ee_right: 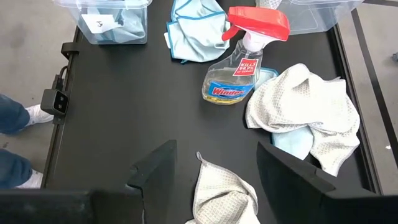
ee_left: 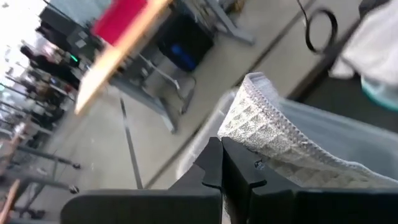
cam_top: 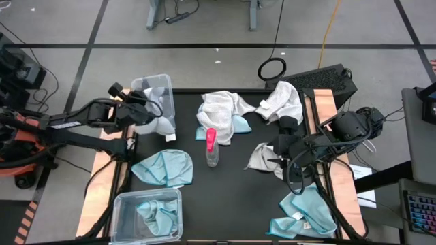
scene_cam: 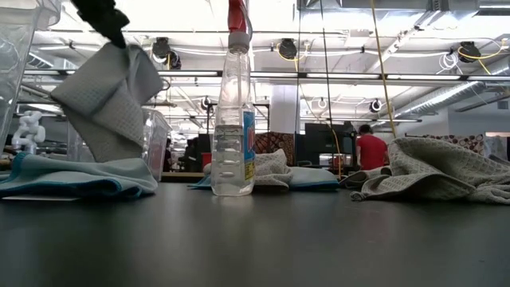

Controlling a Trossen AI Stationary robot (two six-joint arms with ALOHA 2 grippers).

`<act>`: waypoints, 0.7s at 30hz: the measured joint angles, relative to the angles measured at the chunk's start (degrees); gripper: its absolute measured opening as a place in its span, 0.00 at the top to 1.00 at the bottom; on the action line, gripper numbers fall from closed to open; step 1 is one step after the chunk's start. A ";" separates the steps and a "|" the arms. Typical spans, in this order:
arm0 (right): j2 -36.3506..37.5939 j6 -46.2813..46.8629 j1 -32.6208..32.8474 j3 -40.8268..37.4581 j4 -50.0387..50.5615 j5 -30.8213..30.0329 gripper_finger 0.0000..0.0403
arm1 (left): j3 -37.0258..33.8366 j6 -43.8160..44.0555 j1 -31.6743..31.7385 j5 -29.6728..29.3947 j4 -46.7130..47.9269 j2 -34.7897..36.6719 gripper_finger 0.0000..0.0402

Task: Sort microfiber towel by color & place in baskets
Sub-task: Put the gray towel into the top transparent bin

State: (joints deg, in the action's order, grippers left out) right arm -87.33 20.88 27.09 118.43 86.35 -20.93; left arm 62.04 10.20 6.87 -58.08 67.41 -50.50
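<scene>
The left gripper (cam_top: 138,102) is clamped on a pale grey waffle-weave towel (cam_top: 158,121), which hangs from its tips in a creased fold, partly over the far basket (cam_top: 163,87). That basket is a clear bin with rounded corners, standing at the bench (cam_top: 231,197) corner well away from the spray bottle (cam_top: 212,148) with the red top.

On the bench beside the bottle lies a heap of white cloth (cam_top: 221,109) over a blue towel (cam_top: 240,125). A second blue towel (cam_top: 165,167) lies flat between the bottle and the near basket (cam_top: 146,216), which holds crumpled blue cloth.

The right gripper (cam_top: 278,162) hovers with its fingers spread above a small grey towel (cam_top: 260,156), holding nothing. Beyond it lie a white towel (cam_top: 283,101) and another blue one (cam_top: 305,212).
</scene>
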 joint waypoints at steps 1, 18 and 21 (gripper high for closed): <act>0.00 -0.02 0.02 -0.02 0.00 -0.01 0.47 | -0.68 -0.02 1.06 1.59 -0.02 -0.02 0.98; -0.02 0.42 0.02 0.00 0.07 0.00 0.47 | -1.59 -11.22 10.71 33.44 -17.14 0.70 0.40; -0.02 0.50 0.00 -0.01 0.09 0.00 0.47 | -1.59 -15.44 9.87 46.37 -17.22 0.44 0.41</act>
State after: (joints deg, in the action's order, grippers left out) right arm -87.35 21.39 27.09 118.42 86.43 -20.93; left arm 60.45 -5.25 16.74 -11.71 50.20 -50.06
